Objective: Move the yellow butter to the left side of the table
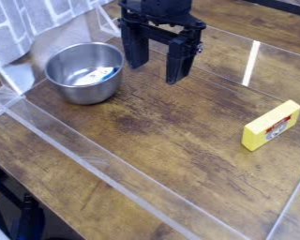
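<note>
Here the end effector [161, 64] hangs over the far part of the dark wood tabletop [140, 131], pointing down with its two black fingers spread apart and nothing between them. The yellow butter [272, 126] stands on its long narrow side near the right edge, well apart from it. A steel bowl [83, 72] sits just left of the fingers, beside a clear acrylic wall [65, 141].

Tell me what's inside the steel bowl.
The steel bowl holds a small white-and-blue item; otherwise only bare shiny metal with bright reflections shows on its floor and far wall. The near rim hides a strip of the inner near wall, so that bit can't be checked.
</note>
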You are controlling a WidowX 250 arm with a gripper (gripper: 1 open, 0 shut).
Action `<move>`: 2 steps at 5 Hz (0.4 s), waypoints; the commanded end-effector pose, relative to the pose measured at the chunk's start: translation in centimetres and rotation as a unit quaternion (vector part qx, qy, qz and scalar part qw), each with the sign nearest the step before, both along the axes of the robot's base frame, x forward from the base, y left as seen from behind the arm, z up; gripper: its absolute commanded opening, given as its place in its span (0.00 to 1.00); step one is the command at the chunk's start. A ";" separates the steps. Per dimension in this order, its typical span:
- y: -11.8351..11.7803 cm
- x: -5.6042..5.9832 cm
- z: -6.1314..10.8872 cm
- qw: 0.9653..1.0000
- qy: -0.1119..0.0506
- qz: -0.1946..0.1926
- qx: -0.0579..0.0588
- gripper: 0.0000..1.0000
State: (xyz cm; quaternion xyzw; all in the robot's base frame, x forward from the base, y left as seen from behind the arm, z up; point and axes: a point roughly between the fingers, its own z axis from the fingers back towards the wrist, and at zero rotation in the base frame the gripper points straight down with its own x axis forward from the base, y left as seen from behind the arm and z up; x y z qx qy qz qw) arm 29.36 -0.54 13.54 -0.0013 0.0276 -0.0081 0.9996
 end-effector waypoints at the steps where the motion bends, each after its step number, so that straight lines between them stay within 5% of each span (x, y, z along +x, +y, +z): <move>1: -0.8 0.4 -0.6 1.000 0.004 -0.006 -0.001 1.00; 2: -3.0 1.6 -1.6 1.000 -0.005 -0.026 -0.005 1.00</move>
